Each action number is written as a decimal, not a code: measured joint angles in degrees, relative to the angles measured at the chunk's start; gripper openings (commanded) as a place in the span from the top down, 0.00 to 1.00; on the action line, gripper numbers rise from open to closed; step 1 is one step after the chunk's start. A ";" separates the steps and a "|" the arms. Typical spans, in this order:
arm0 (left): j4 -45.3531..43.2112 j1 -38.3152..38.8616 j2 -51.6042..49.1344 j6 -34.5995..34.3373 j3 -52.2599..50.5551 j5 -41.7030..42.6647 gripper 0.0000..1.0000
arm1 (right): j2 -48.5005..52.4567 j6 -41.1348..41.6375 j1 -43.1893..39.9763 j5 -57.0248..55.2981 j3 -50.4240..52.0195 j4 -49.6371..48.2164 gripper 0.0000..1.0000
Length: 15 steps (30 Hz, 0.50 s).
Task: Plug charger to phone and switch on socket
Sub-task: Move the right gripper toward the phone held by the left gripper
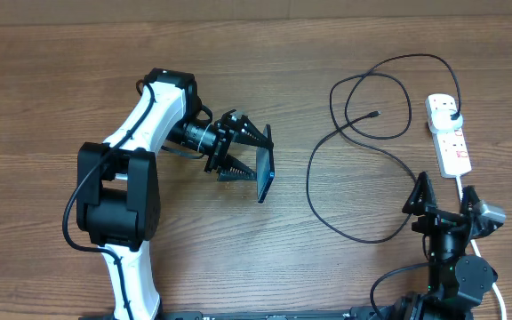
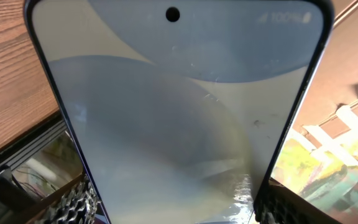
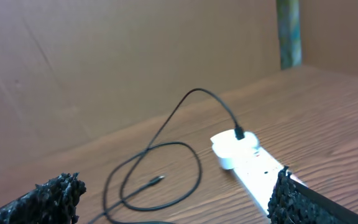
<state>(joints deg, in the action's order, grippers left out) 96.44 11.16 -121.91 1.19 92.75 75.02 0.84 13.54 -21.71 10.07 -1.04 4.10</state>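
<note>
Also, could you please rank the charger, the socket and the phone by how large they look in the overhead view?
1. charger: its loops spread widest.
2. socket.
3. phone: about as long as the socket, but tilted nearly edge-on, so it looks narrower.

L arm extended, claw (image 1: 247, 153) clamped on phone (image 1: 266, 169). R arm tucked back, claw (image 1: 443, 200) spread wide.

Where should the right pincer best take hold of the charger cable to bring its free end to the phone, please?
Just behind the small plug tip of the charger cable, coming straight down from above. That end lies flat on the table inside the cable's loop, with bare wood either side for the open right pincer.
</note>
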 measured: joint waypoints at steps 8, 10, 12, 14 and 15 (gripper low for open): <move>-0.33 0.00 0.00 0.55 0.00 0.02 0.55 | 0.00 11.32 0.00 7.17 0.00 -5.03 0.00; -0.59 0.00 0.00 0.55 0.00 0.04 0.55 | 0.00 14.69 0.00 12.76 0.00 -9.46 0.00; -0.66 0.00 0.00 0.55 0.00 0.04 0.55 | -0.11 16.98 0.00 17.92 0.00 -12.00 0.00; -0.66 0.00 0.00 0.55 0.00 0.04 0.55 | -0.11 19.45 0.00 21.66 0.00 -12.63 0.00; -0.68 0.00 0.00 0.55 0.00 0.04 0.55 | -0.11 21.24 0.00 23.71 -0.02 -12.61 0.00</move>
<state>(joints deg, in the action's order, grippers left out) 95.77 11.16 -121.91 1.74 92.75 75.07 0.73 34.79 -21.71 33.78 -1.06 -8.51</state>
